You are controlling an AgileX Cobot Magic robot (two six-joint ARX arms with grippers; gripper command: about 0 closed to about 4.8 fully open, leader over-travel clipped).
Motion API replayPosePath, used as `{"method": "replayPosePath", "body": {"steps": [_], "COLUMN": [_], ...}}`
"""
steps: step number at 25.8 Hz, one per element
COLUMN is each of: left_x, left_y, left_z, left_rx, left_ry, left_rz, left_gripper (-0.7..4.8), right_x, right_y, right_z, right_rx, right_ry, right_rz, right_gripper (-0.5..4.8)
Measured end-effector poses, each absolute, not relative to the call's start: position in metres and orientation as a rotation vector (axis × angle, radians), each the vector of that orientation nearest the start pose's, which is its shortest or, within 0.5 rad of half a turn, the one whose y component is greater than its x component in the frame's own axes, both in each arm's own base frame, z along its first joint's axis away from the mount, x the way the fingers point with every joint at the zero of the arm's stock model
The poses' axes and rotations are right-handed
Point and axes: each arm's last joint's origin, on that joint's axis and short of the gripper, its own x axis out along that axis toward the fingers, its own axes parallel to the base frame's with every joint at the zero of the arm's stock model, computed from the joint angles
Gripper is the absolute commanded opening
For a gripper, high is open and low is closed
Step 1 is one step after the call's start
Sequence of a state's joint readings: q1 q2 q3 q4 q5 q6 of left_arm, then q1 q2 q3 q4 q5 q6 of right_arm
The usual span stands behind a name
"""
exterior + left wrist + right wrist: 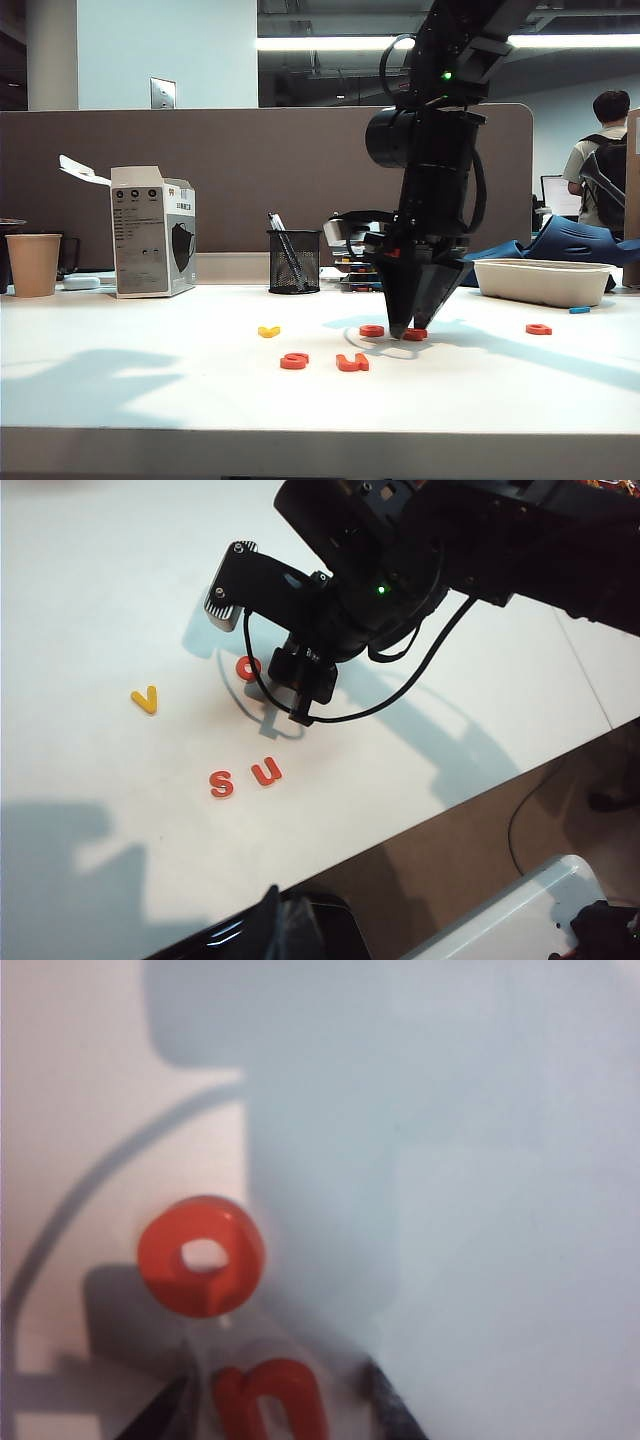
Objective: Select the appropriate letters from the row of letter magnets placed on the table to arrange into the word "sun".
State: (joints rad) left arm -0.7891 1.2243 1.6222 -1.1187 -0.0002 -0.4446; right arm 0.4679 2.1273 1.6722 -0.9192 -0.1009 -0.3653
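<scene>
Right jaws: spread, tips down on the table, straddling the n, just beside a round letter; best closed squarely without nudging that ring. Left jaws: barely in view, shut on nothing. The s and u lie side by side nearer the front edge, so the n goes just right of the u.

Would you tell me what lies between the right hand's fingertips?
The orange-red n lies between the right hand fingertips, not yet clamped, shown in the right wrist view.
</scene>
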Motion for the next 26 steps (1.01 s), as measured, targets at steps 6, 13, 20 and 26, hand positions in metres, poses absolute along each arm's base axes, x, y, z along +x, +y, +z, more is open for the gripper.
{"method": "replayPosePath", "body": {"steps": [6,13,20,26], "left_x": [0.1449,0.1449,0.1449,0.1449], "left_y": [-0.1459,-0.1460,-0.1460,-0.1460], "left_z": [0.4383,0.4383,0.4383,0.4383], "left_rx": [-0.121,-0.122,-0.122,-0.122], "left_ry": [0.829,0.828,0.828,0.828], "left_rz": [-0.583,-0.583,-0.583,-0.583], "left_gripper": [-0.05,-0.05,-0.05,-0.05], "right_x": [0.3769,0.3762,0.3749,0.3746], "right_y": [0.1935,0.1934,0.1930,0.1929], "right_z": [0.1787,0.1786,0.1788,0.1788], "right_rx": [-0.585,-0.588,-0.594,-0.594], "right_ry": [1.293,1.301,1.313,1.316], "right_rz": [0.694,0.691,0.693,0.694], "right_gripper": [1.98,1.33,1.25,1.25]}}
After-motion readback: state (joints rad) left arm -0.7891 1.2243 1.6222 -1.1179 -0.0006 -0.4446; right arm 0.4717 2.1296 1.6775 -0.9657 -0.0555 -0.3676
